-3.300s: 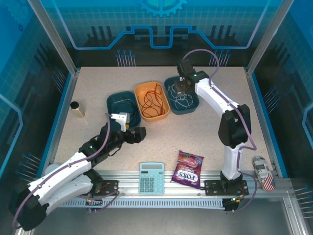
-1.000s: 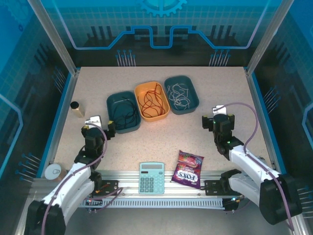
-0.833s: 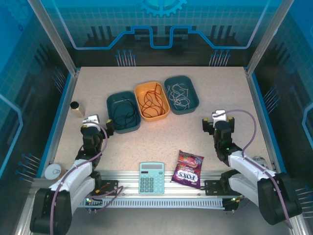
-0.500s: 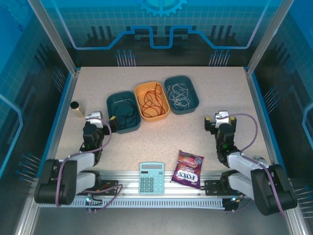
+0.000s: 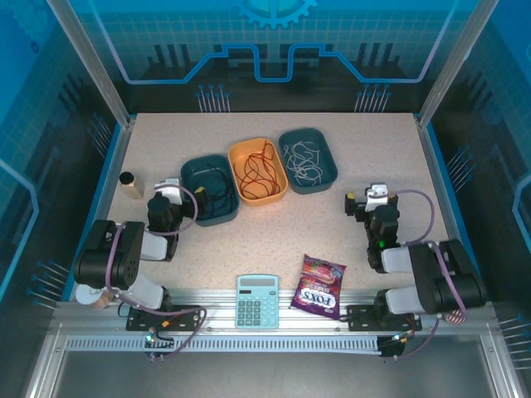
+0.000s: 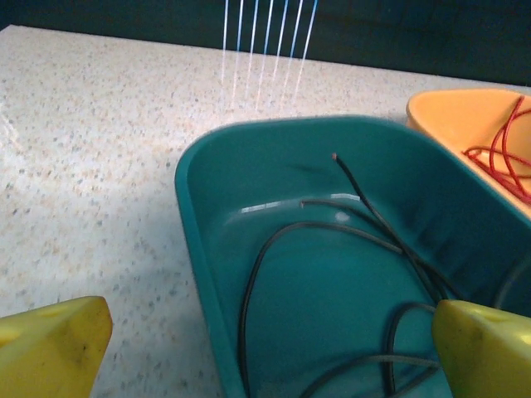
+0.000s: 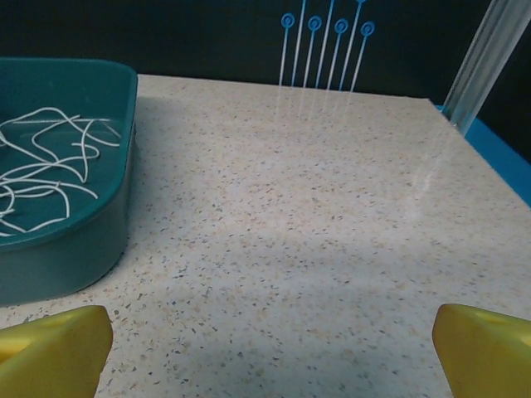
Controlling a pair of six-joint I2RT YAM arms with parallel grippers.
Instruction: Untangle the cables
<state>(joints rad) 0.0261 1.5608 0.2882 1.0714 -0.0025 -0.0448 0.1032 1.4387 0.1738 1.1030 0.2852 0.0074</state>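
A speckled beige table (image 5: 373, 149) sat inside an enclosure with blue, grid-patterned walls. Three trays stood side by side near its middle: the left teal tray (image 5: 184, 178) held the black cable (image 5: 216, 195), the orange tray (image 5: 235, 157) the red cable (image 5: 257, 170), and the right teal tray (image 5: 330, 157) the white cable (image 5: 303, 166). The left gripper (image 6: 265, 352) and the right gripper (image 7: 265, 348) hung low beside the teal trays, jaws spread wide, gripping nothing.

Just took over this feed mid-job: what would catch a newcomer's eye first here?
Three oval plastic trays in a row mid-table: a teal tray holding the thin black cable, an orange tray with the red cable, a second teal tray with the white cable. Both arms sit folded low at the near edge, left gripper and right gripper open, holding nothing.
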